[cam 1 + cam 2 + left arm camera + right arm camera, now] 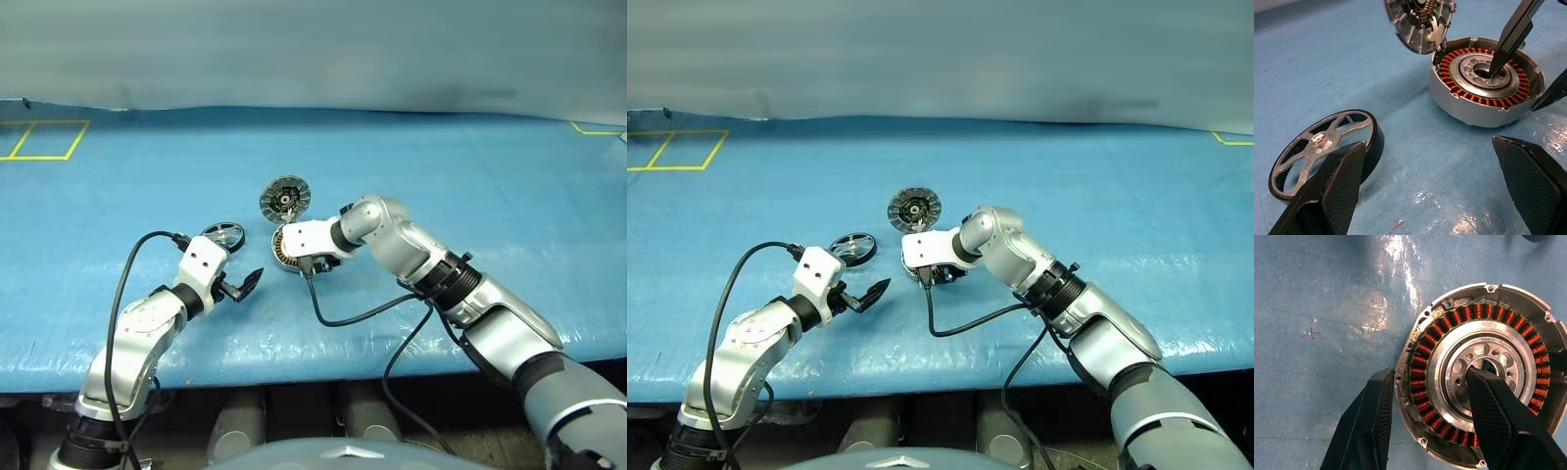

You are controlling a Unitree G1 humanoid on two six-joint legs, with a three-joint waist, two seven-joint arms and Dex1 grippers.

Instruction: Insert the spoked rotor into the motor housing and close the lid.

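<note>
**Housing pinched at the wall, rotor waiting on the surface**

Your right tool (1432, 423) straddled the motor housing (1484, 81): one finger in the pale centre bore, the other outside the grey wall, the copper windings between them. Jaws were about half shut; I couldn't tell whether they had closed firmly on the wall. The lid (285, 199) stood tilted open at the housing's far edge, ribbed side showing.

Your left tool (1435, 188) was fully open and empty, just short of the spoked rotor (1327, 149), which lay flat on the blue surface (470, 176), near the housing but apart from it.

Handling, my read: the rotor looked rigid and light, with a smooth dark rim that could slip. You'd have done best pinching across the rim, or rim to hub, keeping off the thin spokes. The housing looked heavier and stiff; the windings seemed fragile, so pads belonged on the metal only.
</note>
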